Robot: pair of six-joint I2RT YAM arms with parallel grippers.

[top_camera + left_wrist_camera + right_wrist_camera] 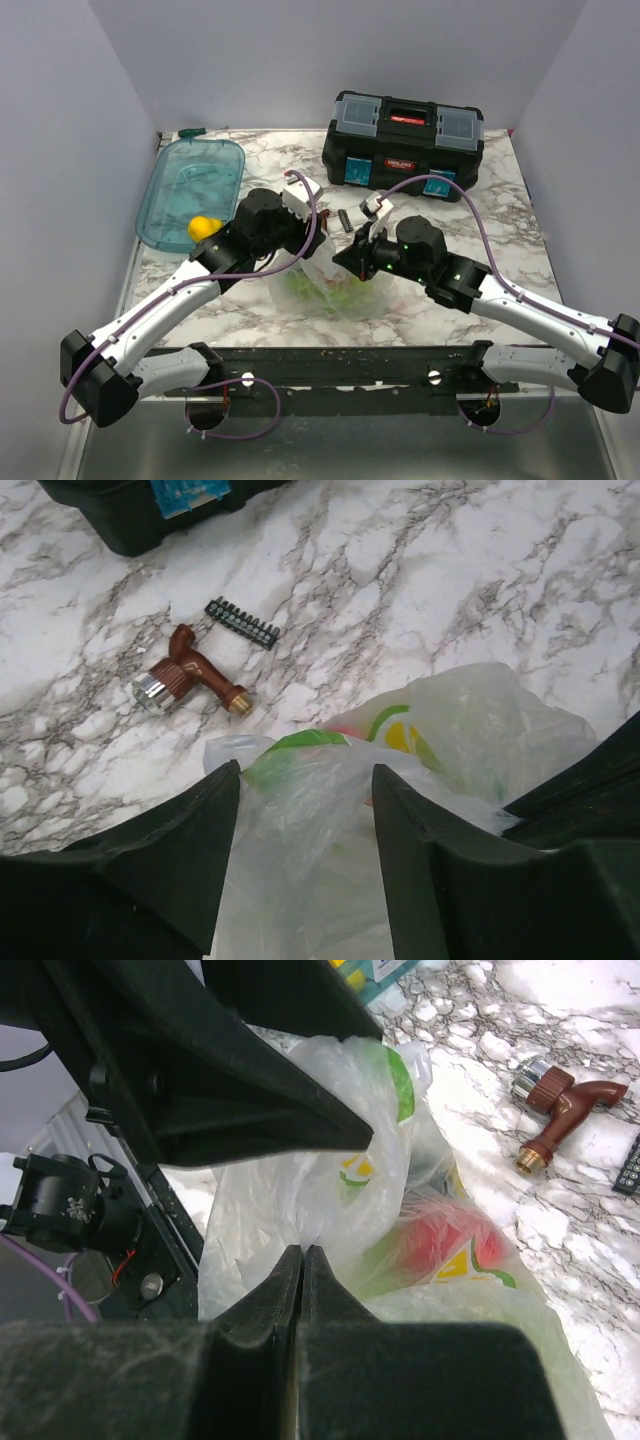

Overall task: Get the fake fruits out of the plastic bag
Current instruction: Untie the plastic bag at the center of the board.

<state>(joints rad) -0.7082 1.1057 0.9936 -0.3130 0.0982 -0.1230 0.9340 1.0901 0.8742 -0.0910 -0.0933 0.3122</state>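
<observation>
The plastic bag (332, 292) sits crumpled on the marble table (500, 225), near the front edge and midway between the two arms. Through its clear film show some of the fake fruits: a red one (440, 1245) low on the right side and lime-green ones (345, 293) deeper in. How many are inside cannot be told. A yellow fruit (204, 227) lies outside the bag, in the near end of the teal tub (190, 180) at the far left.

The right arm reaches in from the near right, forearm low, wrist turned left toward the bag. The right gripper (302, 1252) has its fingers pressed together, pinching a gathered fold of the bag's film.

The left arm stretches from the near left, elbow low, its wrist bent down over the bag's left side. The left gripper (305, 815) stands with its jaws apart, the bag's upper folds bulging up between the two fingers (195, 855). It clamps nothing.

Just beyond the bag lie a brown fitting (190, 672) with a chrome end and a black bit strip (242, 622). The black toolbox (405, 145) stands at the far edge, right of centre.
</observation>
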